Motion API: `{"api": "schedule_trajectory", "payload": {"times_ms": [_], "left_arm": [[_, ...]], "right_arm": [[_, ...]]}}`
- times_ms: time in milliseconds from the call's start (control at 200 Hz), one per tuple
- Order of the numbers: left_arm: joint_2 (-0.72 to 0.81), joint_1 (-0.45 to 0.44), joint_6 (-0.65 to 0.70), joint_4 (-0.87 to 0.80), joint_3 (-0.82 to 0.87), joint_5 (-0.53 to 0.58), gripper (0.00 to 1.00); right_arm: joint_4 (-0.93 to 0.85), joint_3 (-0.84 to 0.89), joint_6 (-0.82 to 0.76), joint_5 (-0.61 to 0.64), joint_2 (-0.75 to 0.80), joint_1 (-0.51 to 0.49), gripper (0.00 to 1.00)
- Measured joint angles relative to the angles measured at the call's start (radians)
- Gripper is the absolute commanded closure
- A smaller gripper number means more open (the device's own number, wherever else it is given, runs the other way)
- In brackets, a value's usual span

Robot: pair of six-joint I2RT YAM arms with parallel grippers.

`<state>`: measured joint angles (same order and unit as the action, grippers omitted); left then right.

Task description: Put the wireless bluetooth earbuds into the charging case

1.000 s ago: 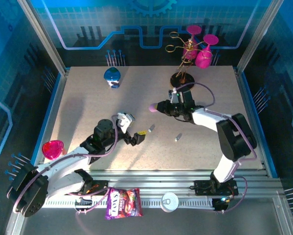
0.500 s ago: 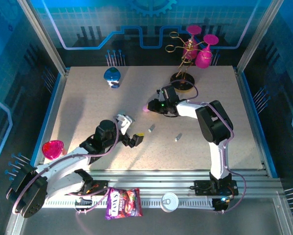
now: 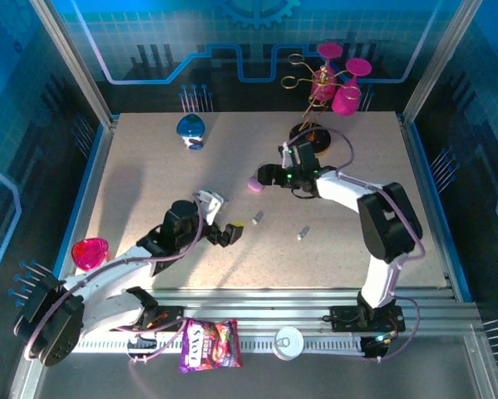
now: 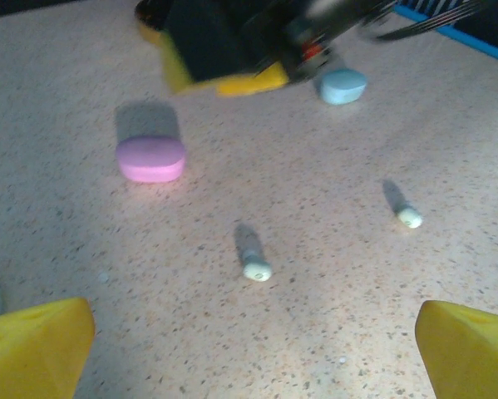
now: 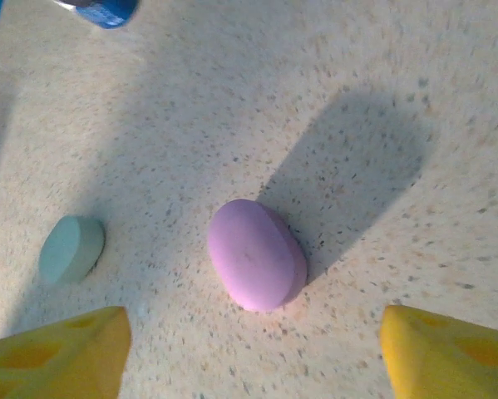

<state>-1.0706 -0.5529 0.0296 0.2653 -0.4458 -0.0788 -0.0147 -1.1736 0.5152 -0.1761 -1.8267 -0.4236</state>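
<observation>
The left gripper point(image 3: 225, 234) hangs over the table point(image 3: 149, 191) with its jaws wide and empty. In its wrist view the nearer earbud point(image 4: 255, 268) lies at twelve o'clock and the second earbud point(image 4: 410, 218) at two o'clock, so a clean pick would mean coming straight down and closing across the stem, not along it. The lilac case point(image 5: 257, 253) lies shut at eleven o'clock, loose on the table beneath the wide, empty jaws of the right gripper point(image 3: 269, 176). I judge that this gripper must steady and open the case before any bud goes in.
</observation>
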Motion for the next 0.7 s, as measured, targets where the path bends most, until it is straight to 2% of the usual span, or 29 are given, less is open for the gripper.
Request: {"api": "schedule_trajectory", "payload": {"times_ms": [180,325,545,700], "left_arm": [[-0.082,0.123,-0.005,-0.163,-0.162,0.028,0.01],[-0.216,0.188,-0.002,-0.332,-0.333,0.085,0.01],[-0.482,0.258,0.014,-0.539,-0.517,0.137,0.1],[-0.655,0.271,0.031,-0.64,-0.618,0.158,0.17]], "right_arm": [[0.004,0.129,-0.094,0.019,0.189,0.0,0.11],[0.005,0.227,-0.137,0.02,0.298,-0.003,0.1],[0.005,0.329,-0.154,0.02,0.409,-0.009,0.1],[-0.004,0.358,-0.159,0.029,0.449,-0.009,0.1]]}}
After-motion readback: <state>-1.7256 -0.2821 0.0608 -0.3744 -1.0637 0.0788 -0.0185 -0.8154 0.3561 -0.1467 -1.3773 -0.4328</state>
